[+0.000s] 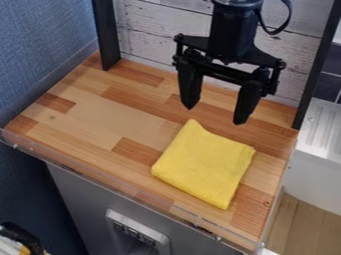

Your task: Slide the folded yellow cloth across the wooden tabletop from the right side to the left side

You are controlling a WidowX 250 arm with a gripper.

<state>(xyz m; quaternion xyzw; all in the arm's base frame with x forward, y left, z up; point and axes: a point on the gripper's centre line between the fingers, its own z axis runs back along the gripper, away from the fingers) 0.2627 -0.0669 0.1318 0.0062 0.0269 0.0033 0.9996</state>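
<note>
The black gripper (213, 114) hangs in the upper right half of the view, its two fingers spread apart with nothing between them. Below its fingertips lies a folded yellow cloth (204, 164), flat on the wooden counter (100, 119). The cloth's top corner points up toward the gap between the fingers. Gripper and cloth appear apart, with the fingers above the counter.
Black posts stand at the back left (106, 35) and right (318, 64) of the counter, before a whitewashed plank wall (156, 32). A clear low rim (120, 188) runs along the front edge. A white ridged unit (323, 129) stands at the right.
</note>
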